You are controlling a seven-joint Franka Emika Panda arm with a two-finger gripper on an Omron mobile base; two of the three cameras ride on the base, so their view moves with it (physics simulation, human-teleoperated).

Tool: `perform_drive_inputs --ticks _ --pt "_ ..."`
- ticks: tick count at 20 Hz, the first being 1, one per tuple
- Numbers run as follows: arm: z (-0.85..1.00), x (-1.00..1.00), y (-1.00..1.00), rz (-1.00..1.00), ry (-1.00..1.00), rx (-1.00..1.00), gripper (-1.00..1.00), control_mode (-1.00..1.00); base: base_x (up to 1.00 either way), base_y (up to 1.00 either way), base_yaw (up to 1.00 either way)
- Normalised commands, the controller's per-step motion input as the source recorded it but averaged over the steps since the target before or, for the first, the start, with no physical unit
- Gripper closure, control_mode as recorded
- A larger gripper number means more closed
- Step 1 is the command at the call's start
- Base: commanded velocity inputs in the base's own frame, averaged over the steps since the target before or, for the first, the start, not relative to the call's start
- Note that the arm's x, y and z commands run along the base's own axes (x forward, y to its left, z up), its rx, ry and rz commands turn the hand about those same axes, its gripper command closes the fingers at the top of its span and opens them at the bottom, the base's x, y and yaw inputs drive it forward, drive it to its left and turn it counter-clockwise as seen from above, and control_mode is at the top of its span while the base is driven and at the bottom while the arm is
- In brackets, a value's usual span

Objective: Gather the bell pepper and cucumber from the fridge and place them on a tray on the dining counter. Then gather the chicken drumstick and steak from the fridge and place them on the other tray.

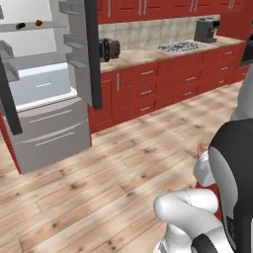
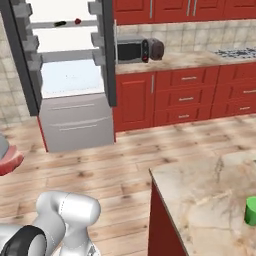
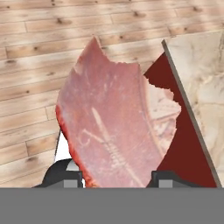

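wood plank floor (image 1: 99,188), red cabinets (image 2: 190,95), the fridge (image 2: 70,75) standing open across the room (two small foods, likely cucumber and pepper, on its upper shelf). marbled table (image 2: 210,195) edge nearby. the fingers (image 3: 74,175) pinch the steak (image 3: 113,127) above the floor beside the table.

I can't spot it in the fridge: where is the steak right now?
The steak is held upright between the tool's fingers in the hand view, over the wooden floor beside the dining counter's edge.
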Motion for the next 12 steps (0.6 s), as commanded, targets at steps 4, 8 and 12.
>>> perform_drive_inputs --ticks 4,8,12 --pt "0.0 0.0 0.0 0.0 0.0 0.0 1.0 1.0 -1.0 -0.47 -0.12" --pt "0.0 0.0 0.0 0.0 0.0 0.0 1.0 1.0 -1.0 -0.48 -0.12" --pt "0.0 0.0 0.0 0.0 0.0 0.0 1.0 1.0 -1.0 -0.47 -0.12"
